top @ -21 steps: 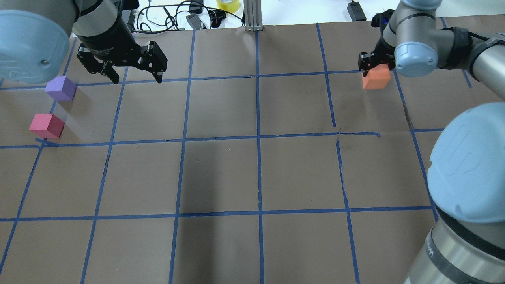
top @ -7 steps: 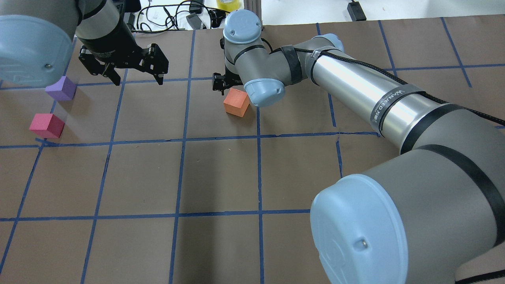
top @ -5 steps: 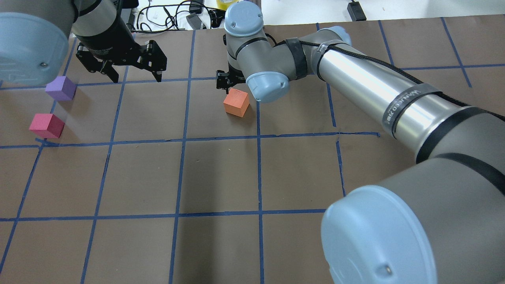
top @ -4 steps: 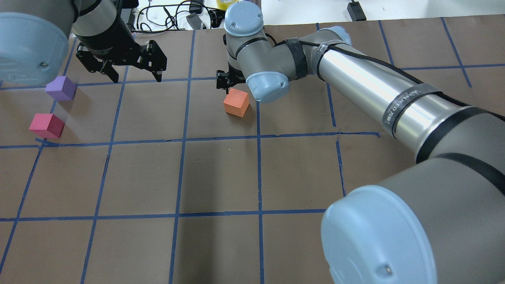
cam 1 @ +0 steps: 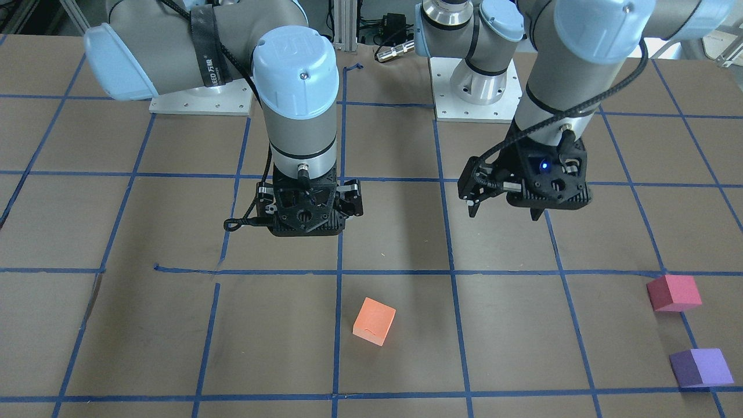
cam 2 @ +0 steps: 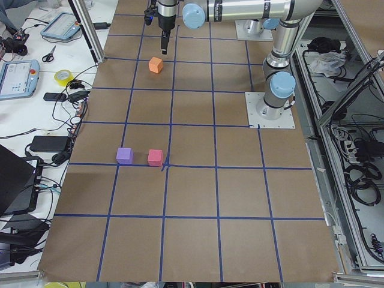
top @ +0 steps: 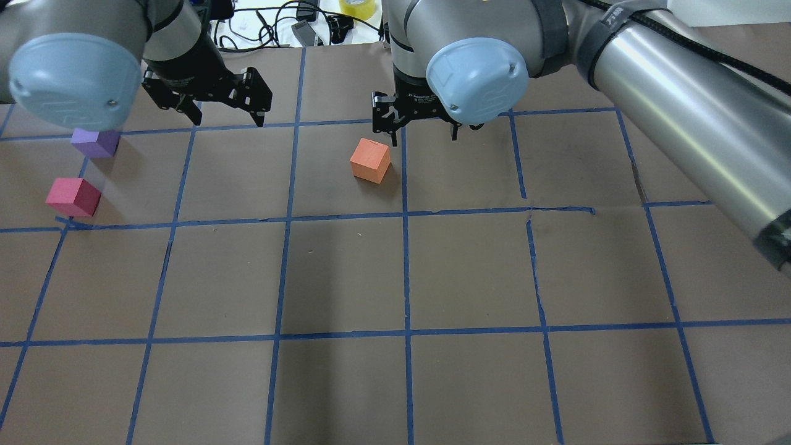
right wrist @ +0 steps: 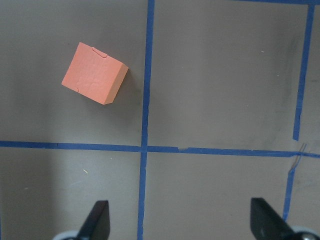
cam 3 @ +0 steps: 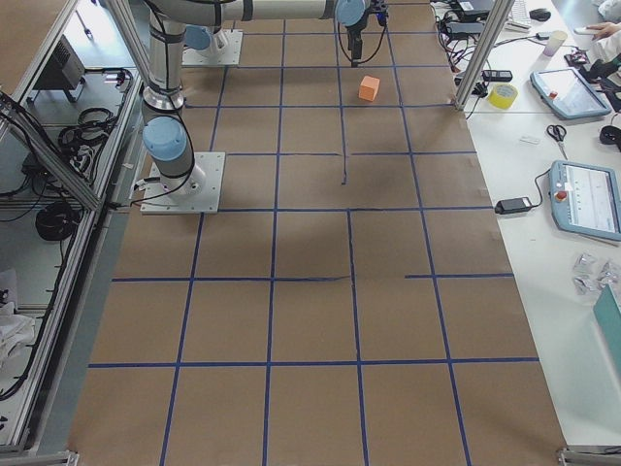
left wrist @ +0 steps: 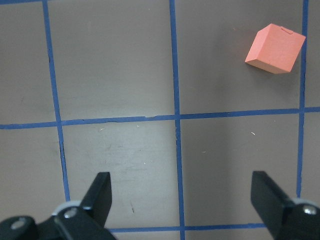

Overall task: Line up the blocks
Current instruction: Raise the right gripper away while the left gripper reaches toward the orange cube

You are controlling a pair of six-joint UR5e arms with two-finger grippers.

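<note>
The orange block (top: 370,160) lies alone on the brown table near the far middle; it also shows in the front view (cam 1: 374,321), the left wrist view (left wrist: 275,48) and the right wrist view (right wrist: 94,73). My right gripper (top: 415,128) is open and empty, raised above the table just right of it (cam 1: 307,223). The purple block (top: 94,142) and the reddish-pink block (top: 73,196) sit side by side at the far left (cam 1: 699,367) (cam 1: 673,292). My left gripper (top: 228,120) is open and empty, hovering right of the purple block (cam 1: 505,212).
The table is brown paper with a blue tape grid (top: 405,216). Cables, a tape roll (top: 357,6) and a metal post (top: 389,25) lie beyond the far edge. My left arm's elbow (top: 74,80) partly hides the purple block in the top view.
My right gripper carried the orange block from the far right to the middle, let it go, then rose and drew back to the right. My left gripper shifted slightly right.
</note>
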